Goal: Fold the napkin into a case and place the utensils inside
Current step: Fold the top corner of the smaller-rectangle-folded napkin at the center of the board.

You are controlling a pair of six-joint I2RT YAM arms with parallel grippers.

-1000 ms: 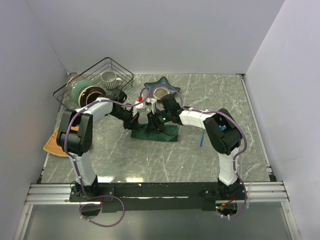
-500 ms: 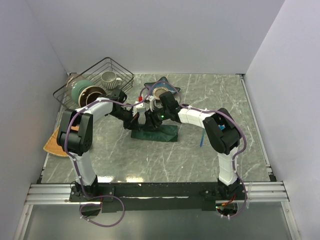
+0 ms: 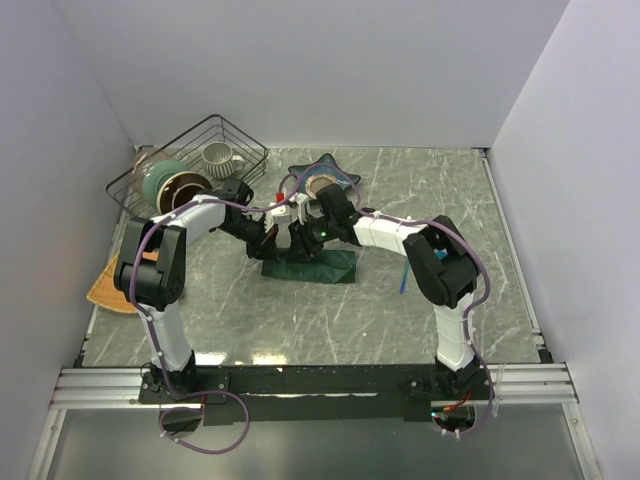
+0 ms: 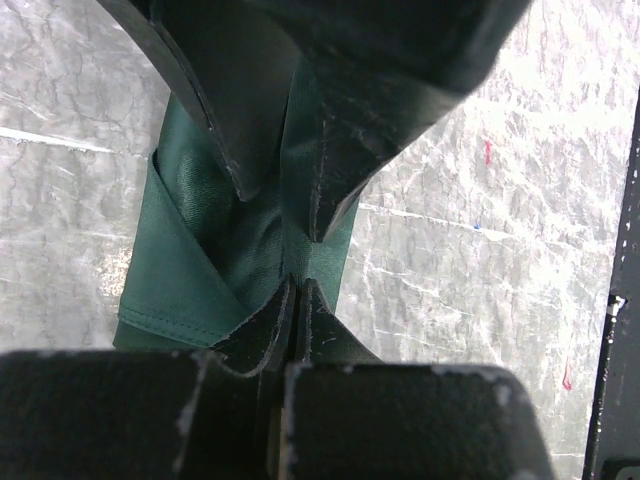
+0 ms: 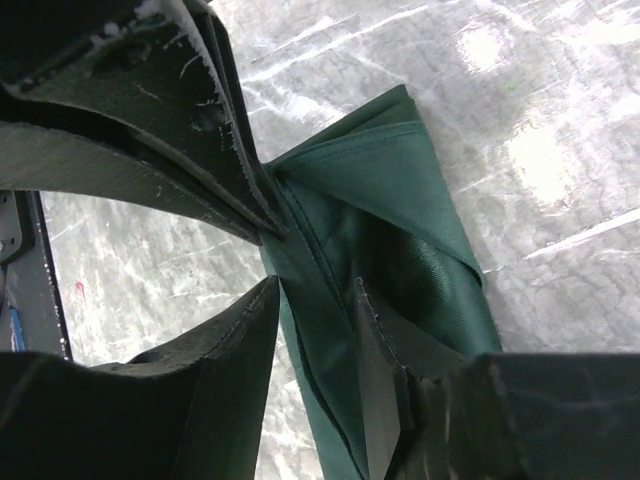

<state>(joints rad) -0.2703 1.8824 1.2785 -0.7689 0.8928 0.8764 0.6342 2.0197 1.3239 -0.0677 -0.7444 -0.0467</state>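
Pinching napkin (image 4: 180, 260) | left pincer (image 4: 296, 300) clamped on it | right pincer (image 5: 315, 300) partly open beside

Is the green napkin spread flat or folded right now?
Folded. The napkin lies as a narrow, layered strip, and both wrist views show diagonal flaps overlapping across it.

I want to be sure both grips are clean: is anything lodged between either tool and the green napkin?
Nothing visible. The left tool is pinched directly on a fold of the napkin. The right tool straddles a fold close by, with only cloth inside its gap.
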